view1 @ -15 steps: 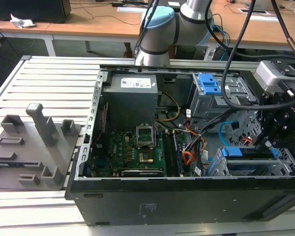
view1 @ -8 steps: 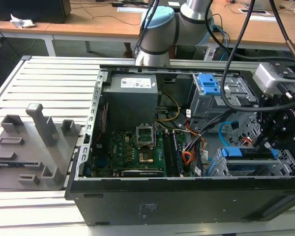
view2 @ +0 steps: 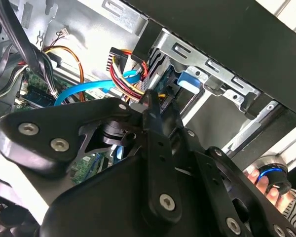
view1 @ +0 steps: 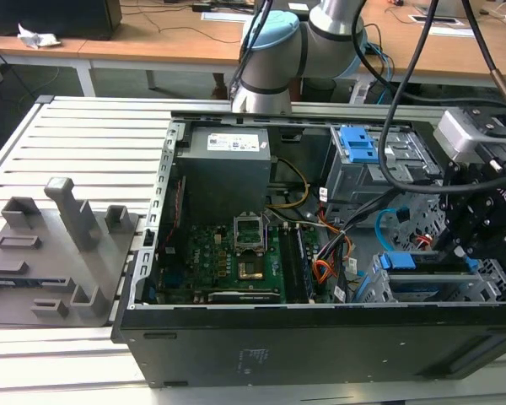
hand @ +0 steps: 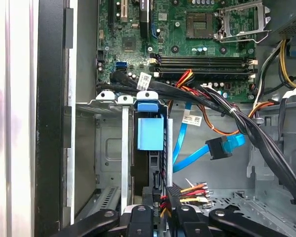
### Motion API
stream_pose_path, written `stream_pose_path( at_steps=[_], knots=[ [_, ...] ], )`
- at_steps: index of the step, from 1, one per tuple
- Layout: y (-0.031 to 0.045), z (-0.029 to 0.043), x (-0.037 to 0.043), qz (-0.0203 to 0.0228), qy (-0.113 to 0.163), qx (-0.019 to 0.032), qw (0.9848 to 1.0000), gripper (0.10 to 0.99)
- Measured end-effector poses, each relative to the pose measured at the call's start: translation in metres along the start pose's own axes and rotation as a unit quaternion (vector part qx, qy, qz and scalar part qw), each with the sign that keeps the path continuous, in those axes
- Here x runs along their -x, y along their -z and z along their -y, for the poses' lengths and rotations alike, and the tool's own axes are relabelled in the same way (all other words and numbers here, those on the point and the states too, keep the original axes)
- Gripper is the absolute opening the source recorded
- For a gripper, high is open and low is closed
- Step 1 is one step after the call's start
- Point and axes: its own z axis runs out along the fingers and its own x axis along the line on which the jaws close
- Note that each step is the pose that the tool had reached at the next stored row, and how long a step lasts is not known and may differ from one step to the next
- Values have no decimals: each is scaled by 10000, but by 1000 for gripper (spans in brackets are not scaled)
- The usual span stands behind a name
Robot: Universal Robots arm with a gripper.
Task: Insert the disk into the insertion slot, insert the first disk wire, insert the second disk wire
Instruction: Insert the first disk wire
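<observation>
Wooden desks stand behind a slatted metal table (view1: 84, 126) that carries an open black computer case (view1: 320, 346). At the case's near corner, on the exterior view's right, sits the low silver perforated metal drive cage (view1: 430, 291), the insertion slot. The flat silver hard drive in its bright blue plastic carrier (hand: 150, 132) stands edge-on inside that cage, its blue tab at the cage's mouth. The black pincer (hand: 163, 213) hangs over this corner, right at the drive's end; it is partly open. The thin bundle of orange, red and yellow wires with a small black plug (hand: 190, 190) lies just beside the pincer. The glossy light-blue cable (hand: 202, 155) curves nearby toward the case's middle, its dark plug loose and apart from the drive.
</observation>
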Motion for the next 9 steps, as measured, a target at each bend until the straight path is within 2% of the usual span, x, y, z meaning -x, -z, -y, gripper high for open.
stream_pose_path(
  at_steps=[1,2,5,7,9],
  knots=[
    [30,-1,0,1,0,0,10000,247],
    [125,-5,-2,1,0,0,10000,247],
    [300,-12,-5,1,0,0,10000,247],
    [364,-15,-6,1,0,0,10000,247],
    [370,-15,-6,3,0,0,10000,247]
  ],
)
